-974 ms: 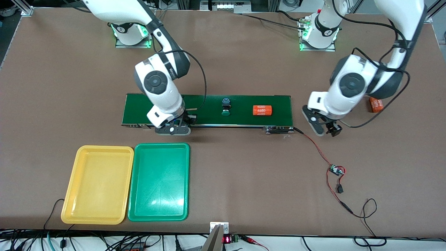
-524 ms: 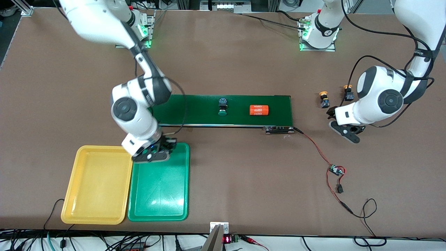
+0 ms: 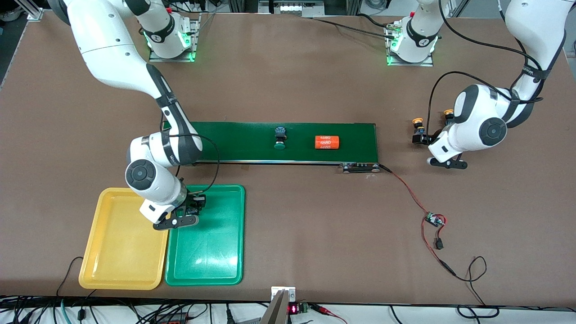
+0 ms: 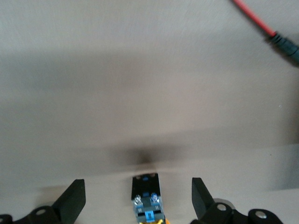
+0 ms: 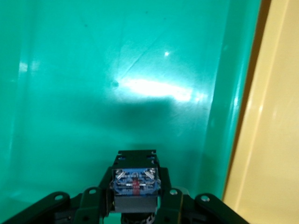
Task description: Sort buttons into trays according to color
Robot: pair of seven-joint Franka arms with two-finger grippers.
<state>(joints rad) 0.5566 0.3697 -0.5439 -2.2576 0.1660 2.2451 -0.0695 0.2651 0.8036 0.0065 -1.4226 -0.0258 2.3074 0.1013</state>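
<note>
My right gripper (image 3: 192, 211) hangs over the green tray (image 3: 211, 252), close to the edge it shares with the yellow tray (image 3: 121, 252). It is shut on a dark-bodied button (image 5: 135, 183); that button's cap is hidden. A green-capped button (image 3: 280, 137) lies on the belt. Two yellow-capped buttons (image 3: 418, 127) (image 3: 448, 115) stand on the table off the belt's end toward the left arm. My left gripper (image 3: 427, 143) is low beside them and open, one yellow-capped button (image 4: 147, 198) lying loose between its fingers (image 4: 74, 201).
The long dark-green conveyor belt (image 3: 243, 141) crosses the table's middle and carries an orange printed cylinder (image 3: 326, 142). A red and black cable (image 3: 407, 191) with a small circuit board (image 3: 434, 220) runs from the belt's end toward the front camera.
My right gripper has carried its button from the belt's end to over the green tray. The left arm swung toward the yellow-capped buttons. The green button and cylinder drifted along the belt toward the right arm's end.
</note>
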